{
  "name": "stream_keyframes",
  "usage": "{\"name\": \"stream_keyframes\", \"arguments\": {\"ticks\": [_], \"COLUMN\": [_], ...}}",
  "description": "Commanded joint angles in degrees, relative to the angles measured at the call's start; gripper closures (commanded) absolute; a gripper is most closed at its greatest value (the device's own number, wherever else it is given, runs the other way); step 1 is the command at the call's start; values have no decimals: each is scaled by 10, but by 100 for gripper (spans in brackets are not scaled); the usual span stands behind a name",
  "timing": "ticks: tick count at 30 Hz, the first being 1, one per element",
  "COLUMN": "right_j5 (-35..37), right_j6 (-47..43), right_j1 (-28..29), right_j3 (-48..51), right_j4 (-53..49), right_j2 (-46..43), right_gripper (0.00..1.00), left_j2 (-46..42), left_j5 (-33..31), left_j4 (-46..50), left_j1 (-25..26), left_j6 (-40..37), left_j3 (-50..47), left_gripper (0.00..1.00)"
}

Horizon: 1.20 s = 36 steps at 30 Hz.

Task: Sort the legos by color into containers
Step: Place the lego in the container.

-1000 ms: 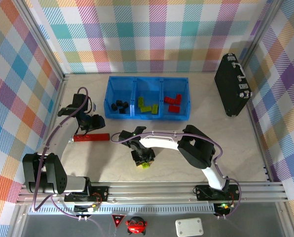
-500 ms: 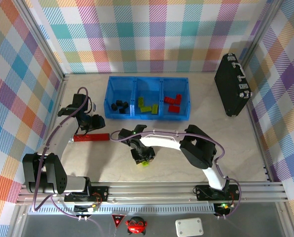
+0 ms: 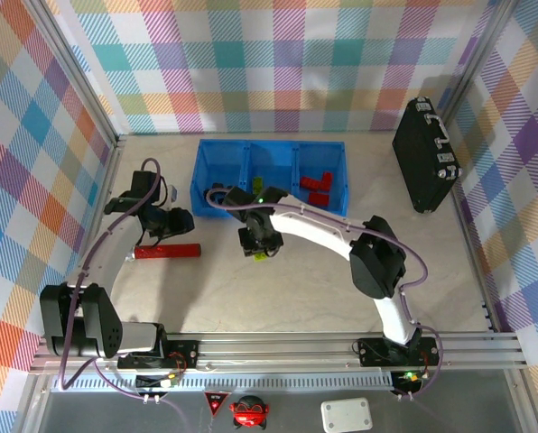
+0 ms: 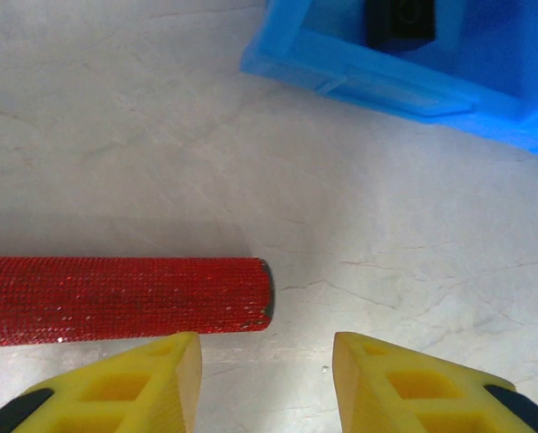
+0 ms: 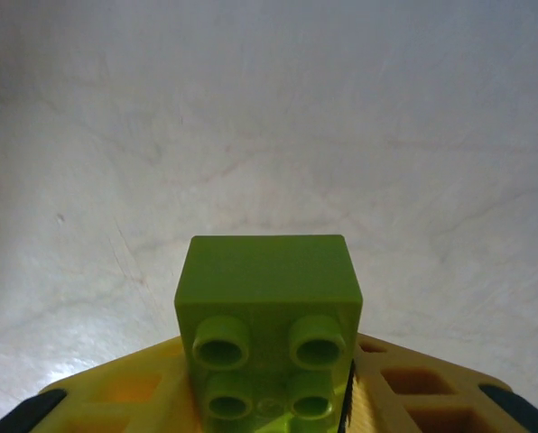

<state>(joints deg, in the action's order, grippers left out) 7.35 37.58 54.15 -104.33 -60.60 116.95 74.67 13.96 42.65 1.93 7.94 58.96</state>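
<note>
My right gripper (image 3: 256,245) (image 5: 267,390) is shut on a lime-green lego (image 3: 261,256) (image 5: 267,320) with its studs facing the camera, held above the bare tabletop just in front of the containers (image 3: 269,209). Those are three joined blue bins. Red legos (image 3: 316,185) lie in the right bin, and a green one (image 3: 258,187) shows in the middle bin. A black lego (image 4: 403,18) sits in the left bin (image 4: 413,77). To the left of the bins my left gripper (image 3: 175,219) (image 4: 267,383) is open, with nothing between its yellow fingers.
A long red bar (image 3: 167,251) (image 4: 125,300) lies on the table just ahead of the left gripper's fingers. A black hard case (image 3: 425,155) stands at the back right. The right arm's body and cable arch across the front of the middle and right bins.
The right gripper has carried the green lego from the table's near middle away from the bases, up to the front of the bins. The left arm has barely moved.
</note>
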Motion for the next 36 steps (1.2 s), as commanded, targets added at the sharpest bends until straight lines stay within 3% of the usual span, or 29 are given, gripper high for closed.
{"name": "stream_keyframes", "arguments": {"ticks": [1, 9, 18, 36], "right_j5": [18, 38, 69, 59], "right_j6": [-30, -60, -94, -124], "right_j1": [-28, -90, -140, -192], "right_j3": [-40, -135, -250, -366], "right_j4": [-17, -14, 7, 124], "right_j2": [9, 54, 145, 298], "right_gripper": [60, 61, 61, 60], "left_j2": [-47, -139, -233, -274], "left_j5": [56, 130, 150, 184], "left_j4": [-32, -93, -146, -179], "left_j1": [-9, -9, -9, -9], "left_j6": [-17, -29, -30, -26], "left_j3": [-12, -38, -69, -89], "left_gripper": [55, 50, 44, 41]}}
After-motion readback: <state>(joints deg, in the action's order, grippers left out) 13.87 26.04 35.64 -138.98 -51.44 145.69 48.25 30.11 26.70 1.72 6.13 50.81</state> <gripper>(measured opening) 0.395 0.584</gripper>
